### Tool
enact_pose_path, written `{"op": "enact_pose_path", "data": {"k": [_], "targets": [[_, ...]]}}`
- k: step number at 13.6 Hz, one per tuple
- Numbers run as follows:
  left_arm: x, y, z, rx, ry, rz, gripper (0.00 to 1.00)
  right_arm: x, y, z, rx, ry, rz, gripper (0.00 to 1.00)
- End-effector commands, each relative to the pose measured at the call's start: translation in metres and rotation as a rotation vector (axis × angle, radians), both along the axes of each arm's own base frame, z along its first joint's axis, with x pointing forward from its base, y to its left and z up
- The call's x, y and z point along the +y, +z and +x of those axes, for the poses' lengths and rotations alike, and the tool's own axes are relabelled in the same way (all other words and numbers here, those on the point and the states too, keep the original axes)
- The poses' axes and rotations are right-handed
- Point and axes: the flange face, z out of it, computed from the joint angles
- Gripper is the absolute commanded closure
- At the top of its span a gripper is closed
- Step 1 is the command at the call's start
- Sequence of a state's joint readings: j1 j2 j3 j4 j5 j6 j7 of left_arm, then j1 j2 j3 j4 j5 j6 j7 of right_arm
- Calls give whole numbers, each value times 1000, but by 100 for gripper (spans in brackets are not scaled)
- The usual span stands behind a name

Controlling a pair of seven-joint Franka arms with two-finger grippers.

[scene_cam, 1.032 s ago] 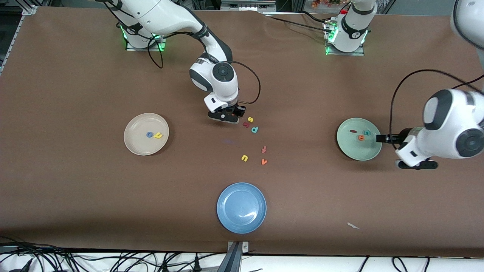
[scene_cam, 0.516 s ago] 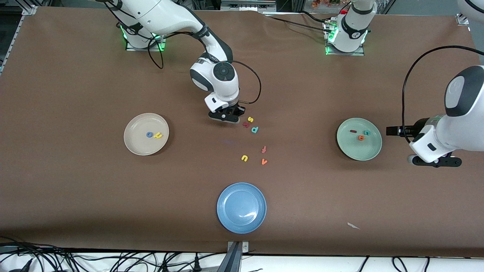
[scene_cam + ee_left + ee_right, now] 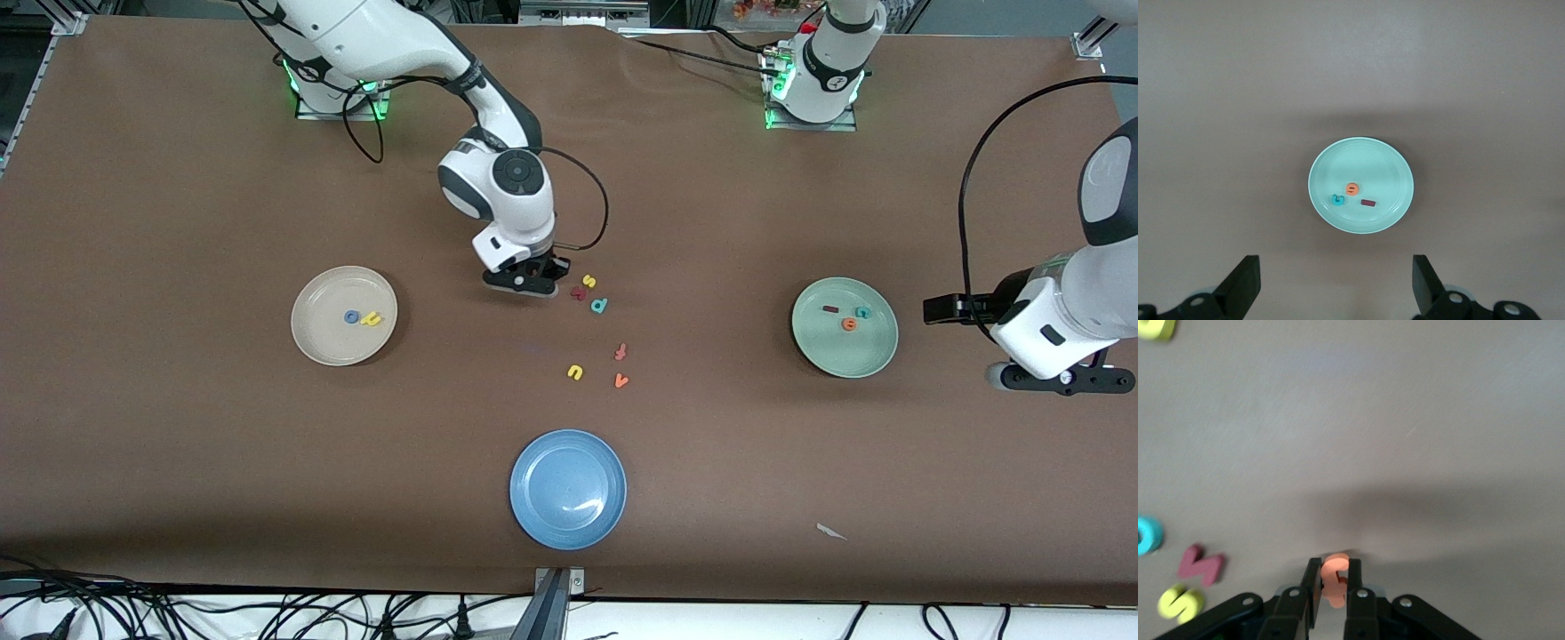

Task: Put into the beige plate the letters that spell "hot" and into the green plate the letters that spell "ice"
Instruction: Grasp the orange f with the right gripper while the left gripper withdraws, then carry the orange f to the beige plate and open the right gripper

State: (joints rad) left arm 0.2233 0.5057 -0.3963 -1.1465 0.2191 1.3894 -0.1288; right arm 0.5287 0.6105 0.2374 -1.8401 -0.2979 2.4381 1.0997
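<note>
While the right gripper point(image 3: 532, 283) stands low over the middle of the bench point(image 3: 178, 462), its jaws are closed tight on the orange "t" point(image 3: 1334, 579), which is pinched between the two fingers point(image 3: 1310, 587) in the right wrist view. Just beside this gripper, toward the left arm's end of the bench, a yellow "s" point(image 3: 589, 282), a dark red letter point(image 3: 578, 292) and a teal "p" point(image 3: 599, 306) lie close together. Nearer to the front camera lie a red-orange "f" point(image 3: 621, 352), a yellow arch-shaped letter point(image 3: 575, 372) and an orange "v" point(image 3: 621, 380).

The beige plate point(image 3: 320, 342) is toward the right arm's end of the bench, and it carries the blue "o" point(image 3: 352, 316) and the yellow "h" point(image 3: 371, 319), which lie side by side and seem to touch.

The green plate point(image 3: 845, 360) is toward the left arm's end. In it are the dark red "i" point(image 3: 830, 309), the teal "c" point(image 3: 861, 312) and the orange "e" point(image 3: 849, 324), near each other.

The left gripper point(image 3: 1337, 287) waits in the air near the edge of the bench at the left arm's end, beside the green plate; its jaws are wide open and hold nothing.

A blue plate point(image 3: 533, 516) sits near the front edge of the bench, and a small white scrap point(image 3: 831, 532) lies near that same edge.
</note>
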Motion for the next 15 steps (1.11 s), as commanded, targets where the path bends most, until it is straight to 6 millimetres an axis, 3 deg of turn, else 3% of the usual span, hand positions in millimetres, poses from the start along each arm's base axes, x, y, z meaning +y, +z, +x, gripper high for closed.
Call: {"op": "enact_pose_path", "data": {"k": [1, 3, 7, 8, 11, 13, 15], "targets": [[7, 14, 4, -9, 52, -50, 0, -44, 46, 28, 11, 66, -40, 88], [10, 29, 0, -29, 39, -68, 0, -90, 72, 49, 52, 167, -93, 87], [1, 52, -4, -120, 24, -88, 2, -181, 102, 73, 136, 325, -162, 85], [3, 50, -10, -145, 27, -89, 2, -202, 111, 80, 139, 336, -167, 85], [15, 44, -14, -189, 42, -89, 1, -253, 108, 72, 216, 358, -128, 80], [10, 46, -13, -195, 30, -80, 1, -263, 101, 69, 242, 342, -104, 69], [-1, 53, -11, -211, 20, -83, 0, -263, 100, 69, 245, 340, -103, 30]]}}
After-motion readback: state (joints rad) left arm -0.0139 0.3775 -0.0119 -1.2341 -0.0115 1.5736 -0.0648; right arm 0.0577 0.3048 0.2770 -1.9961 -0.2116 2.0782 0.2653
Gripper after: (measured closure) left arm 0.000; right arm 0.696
